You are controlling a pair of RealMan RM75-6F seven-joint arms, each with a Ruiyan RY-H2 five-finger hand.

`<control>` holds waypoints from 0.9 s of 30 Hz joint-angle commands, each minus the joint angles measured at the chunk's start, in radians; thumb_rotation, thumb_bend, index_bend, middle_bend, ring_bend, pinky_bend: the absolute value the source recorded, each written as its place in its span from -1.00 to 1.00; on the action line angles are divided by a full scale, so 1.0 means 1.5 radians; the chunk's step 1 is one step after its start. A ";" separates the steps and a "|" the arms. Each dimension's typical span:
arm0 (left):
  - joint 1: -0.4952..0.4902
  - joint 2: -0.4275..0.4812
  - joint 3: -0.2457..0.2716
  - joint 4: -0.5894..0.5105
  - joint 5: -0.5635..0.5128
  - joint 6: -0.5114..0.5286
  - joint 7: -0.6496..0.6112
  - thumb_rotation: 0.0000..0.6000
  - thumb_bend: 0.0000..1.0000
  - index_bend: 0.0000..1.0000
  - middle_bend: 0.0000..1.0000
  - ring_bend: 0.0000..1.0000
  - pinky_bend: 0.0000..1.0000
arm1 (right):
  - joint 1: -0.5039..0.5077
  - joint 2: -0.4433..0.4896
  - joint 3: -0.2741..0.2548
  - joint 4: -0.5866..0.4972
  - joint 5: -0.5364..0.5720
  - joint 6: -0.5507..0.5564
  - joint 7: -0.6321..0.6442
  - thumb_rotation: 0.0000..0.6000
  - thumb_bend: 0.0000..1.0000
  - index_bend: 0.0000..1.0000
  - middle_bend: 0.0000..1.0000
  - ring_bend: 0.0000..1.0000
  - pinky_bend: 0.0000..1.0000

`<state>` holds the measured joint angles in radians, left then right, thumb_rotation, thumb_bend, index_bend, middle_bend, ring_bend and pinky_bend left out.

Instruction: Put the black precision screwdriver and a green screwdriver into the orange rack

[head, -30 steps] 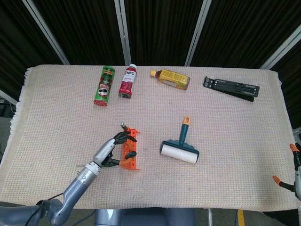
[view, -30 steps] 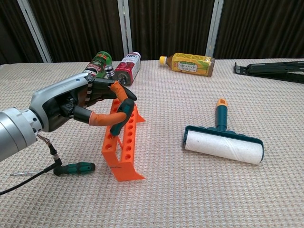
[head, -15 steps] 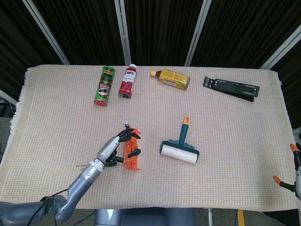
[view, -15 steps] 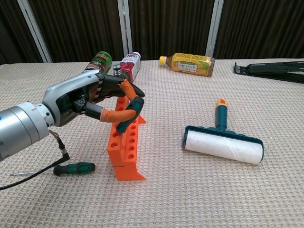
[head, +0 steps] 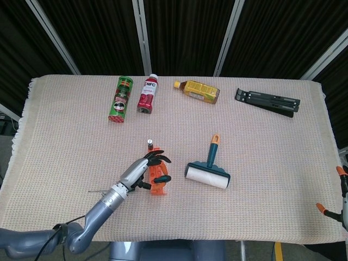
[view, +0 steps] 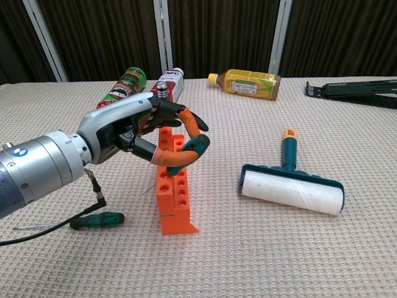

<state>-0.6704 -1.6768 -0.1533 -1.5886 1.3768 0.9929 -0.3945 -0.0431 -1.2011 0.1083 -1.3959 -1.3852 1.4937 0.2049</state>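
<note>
Left hand [view: 162, 133] grips green screwdriver [view: 188, 153] over orange rack [view: 174, 192] with round holes, near tabletop [head: 261, 157] front-left. Second green screwdriver [view: 96, 220] lies on woven cloth beside rack. Right hand barely visible; cannot tell.

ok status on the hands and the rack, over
Left hand grips green screwdriver at orange rack. Right hand idle at table edge. Second green screwdriver loose on cloth. Nothing blocking.
</note>
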 commanded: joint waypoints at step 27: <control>0.009 0.025 0.009 -0.016 0.011 0.005 -0.009 1.00 -0.09 -0.52 -0.69 -1.00 -0.92 | -0.002 -0.001 0.000 0.002 -0.001 0.003 0.002 1.00 -1.00 -1.00 -1.00 -1.00 -1.00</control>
<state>-0.6560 -1.6396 -0.1395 -1.6130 1.3940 1.0002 -0.4078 -0.0456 -1.2029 0.1086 -1.3924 -1.3873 1.4978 0.2078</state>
